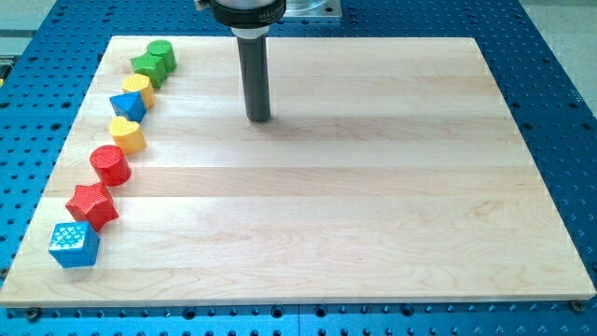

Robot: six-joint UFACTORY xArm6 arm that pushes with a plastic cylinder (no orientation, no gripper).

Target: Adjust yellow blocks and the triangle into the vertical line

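Along the board's left edge runs a slanted row of blocks. From the top: a green cylinder (160,53), a green star-like block (149,67), a yellow block (139,89), a blue triangle (128,105), a yellow heart (127,134), a red cylinder (110,165), a red star (91,205) and a blue cube (73,244). The blue triangle touches the yellow block above it. My tip (258,118) rests on the board well to the right of the row, about level with the blue triangle and the yellow heart, touching no block.
The wooden board (373,187) lies on a blue perforated table (560,93). The arm's dark mount (247,11) hangs over the board's top edge.
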